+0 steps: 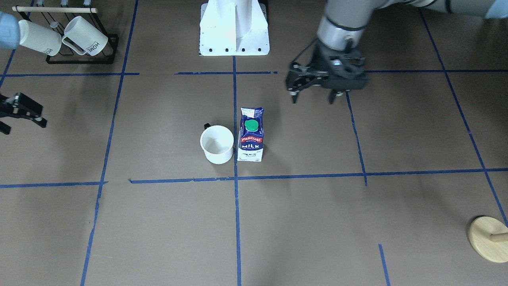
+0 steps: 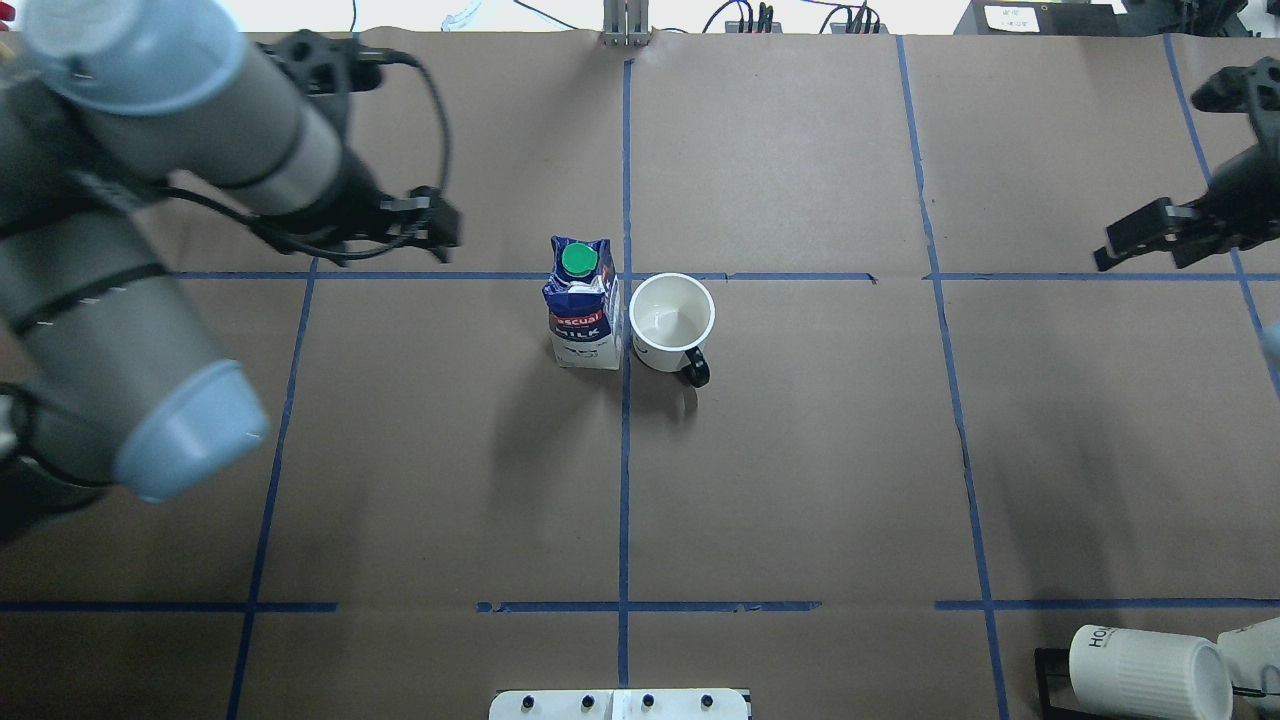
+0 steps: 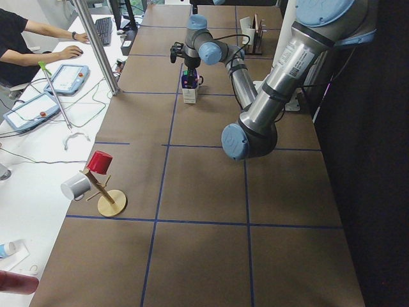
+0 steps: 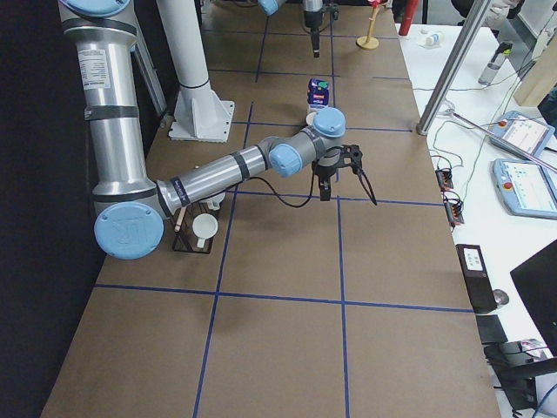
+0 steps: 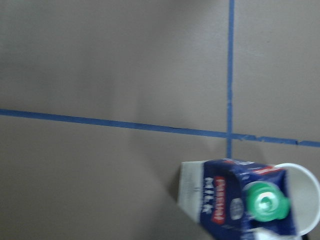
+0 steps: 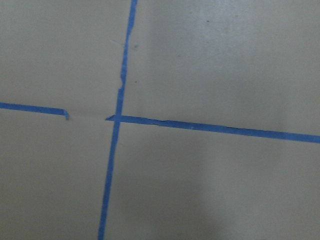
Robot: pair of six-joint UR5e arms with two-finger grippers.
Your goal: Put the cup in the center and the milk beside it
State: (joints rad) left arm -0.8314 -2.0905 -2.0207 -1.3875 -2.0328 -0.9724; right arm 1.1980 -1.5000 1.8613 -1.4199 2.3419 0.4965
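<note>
A brown paper-covered table (image 1: 158,222) marked with blue tape lines is seen. The left end effector (image 1: 312,99) is held above it, to the robot's left of the carton, with its fingers spread apart and nothing between them. The right end effector (image 1: 23,126) is held well apart at the robot's right; its fingers appear parted and nothing is gripped. A tall dark-blue and white milk carton (image 1: 251,139) with a green cap is stood upright just beside a plain white mug (image 1: 216,145) with a dark handle. The two are set either side of the lengthwise tape line, near the tape crossing (image 1: 235,178).
</note>
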